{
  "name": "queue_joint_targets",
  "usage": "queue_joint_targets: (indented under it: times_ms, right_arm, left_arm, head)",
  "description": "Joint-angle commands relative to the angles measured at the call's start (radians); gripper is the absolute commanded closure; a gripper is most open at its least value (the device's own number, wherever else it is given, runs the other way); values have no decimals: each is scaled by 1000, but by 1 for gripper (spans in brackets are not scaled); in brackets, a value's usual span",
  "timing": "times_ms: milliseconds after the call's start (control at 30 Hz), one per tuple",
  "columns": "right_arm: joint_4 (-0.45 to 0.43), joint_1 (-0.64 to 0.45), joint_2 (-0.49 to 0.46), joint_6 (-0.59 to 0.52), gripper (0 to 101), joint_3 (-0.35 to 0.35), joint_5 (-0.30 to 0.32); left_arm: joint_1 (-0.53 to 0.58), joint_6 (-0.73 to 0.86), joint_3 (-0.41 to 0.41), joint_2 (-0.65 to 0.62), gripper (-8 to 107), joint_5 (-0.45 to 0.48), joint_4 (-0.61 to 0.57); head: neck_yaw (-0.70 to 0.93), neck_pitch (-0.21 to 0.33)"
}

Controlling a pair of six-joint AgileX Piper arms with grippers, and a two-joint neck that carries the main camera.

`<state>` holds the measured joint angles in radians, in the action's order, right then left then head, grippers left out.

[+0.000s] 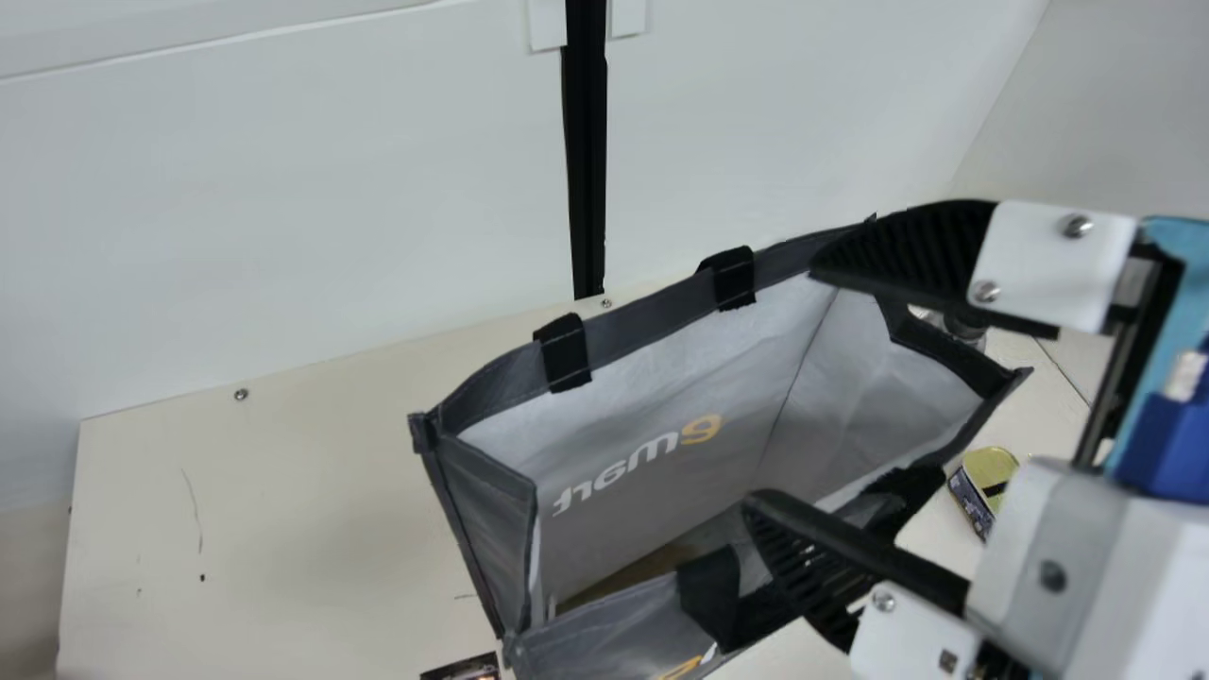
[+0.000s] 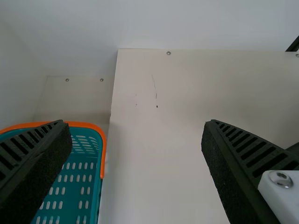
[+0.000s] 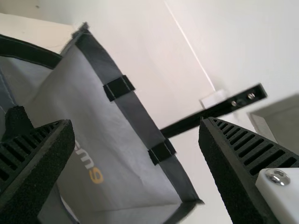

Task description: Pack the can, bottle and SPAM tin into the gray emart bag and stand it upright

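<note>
The gray emart bag (image 1: 642, 314) stands on the bench (image 1: 283, 529) with its mouth gaping upward, presumably so that things can go in from above. The right tool (image 1: 779, 385) is spread wide over that mouth, grasping nothing, one finger across the far rim and the other over the near side; whether it touches the cloth I cannot tell. That pose would suit opening the bag or nudging it straight. The left tool (image 2: 134, 123), off to the bag's left, is also parted and empty, perhaps kept there to leave room. Farther left of the bag is a basket (image 2: 103, 144). The SPAM tin (image 1: 987, 472) lies just beside the bag's right end, within easy reach for packing; behind that end is a partly hidden, see-through thing (image 1: 965, 331) (the bottle, I would guess).

As for looks, the bag is dark gray outside with a paler, creased lining, black handle tabs, white and yellow lettering, and a brownish patch at its base. The tin has a yellowish top and dark printed sides.
</note>
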<state>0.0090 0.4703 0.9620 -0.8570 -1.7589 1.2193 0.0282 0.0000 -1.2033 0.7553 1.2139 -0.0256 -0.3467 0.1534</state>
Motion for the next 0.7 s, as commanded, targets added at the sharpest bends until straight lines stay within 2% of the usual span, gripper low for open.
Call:
queue_joint_targets:
  times_ms: [0, 133, 333, 533, 667]
  right_arm:
    - [-2, -22, 3, 6, 6, -11, 1]
    - [-7, -76, 15, 23, 6, -30, 1]
    - [25, -214, 47, 39, 6, -55, 1]
    - [114, -392, 97, 25, 6, -85, 1]
    - [218, -546, 144, -18, 6, -105, 1]
  left_arm:
    - [0, 0, 0, 0, 9, 0, 0]
    - [0, 0, 0, 0, 9, 0, 0]
    - [0, 0, 0, 0, 9, 0, 0]
    - [0, 0, 0, 0, 9, 0, 0]
    - [0, 0, 0, 0, 9, 0, 0]
  head:
    - [-2, 21]
    - [-2, 21]
    - [-2, 21]
    - [-2, 21]
    - [-2, 21]
